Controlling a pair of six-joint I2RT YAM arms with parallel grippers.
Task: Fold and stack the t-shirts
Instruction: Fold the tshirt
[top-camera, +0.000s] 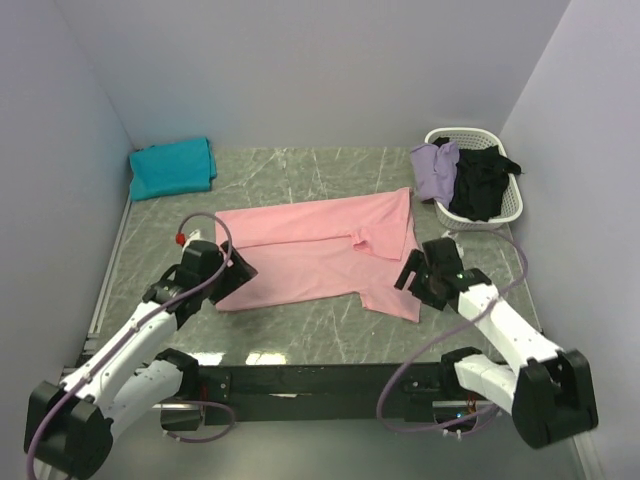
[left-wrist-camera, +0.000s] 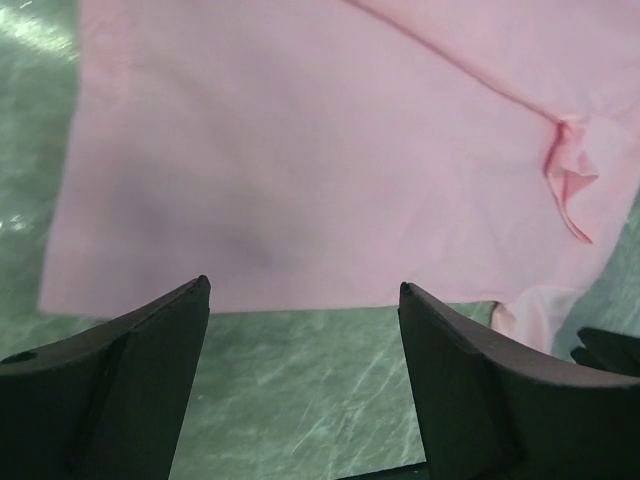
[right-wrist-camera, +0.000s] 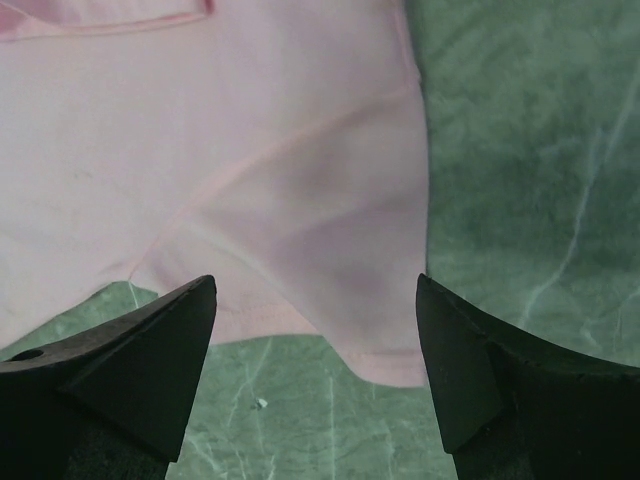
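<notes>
A light pink t-shirt (top-camera: 315, 250) lies spread on the green marble table, its far part folded over. My left gripper (top-camera: 237, 272) is open and empty just above the shirt's near left hem; the pink cloth (left-wrist-camera: 300, 150) fills its wrist view. My right gripper (top-camera: 412, 275) is open and empty over the shirt's near right sleeve (right-wrist-camera: 330, 260). A folded teal shirt (top-camera: 172, 167) lies at the far left corner. A lavender shirt (top-camera: 437, 168) and a black shirt (top-camera: 482, 183) hang in the basket.
A white basket (top-camera: 512, 205) stands at the far right by the wall. Walls close in the left, far and right sides. The table's bare green surface (top-camera: 300, 325) shows between the shirt and the black rail at the near edge.
</notes>
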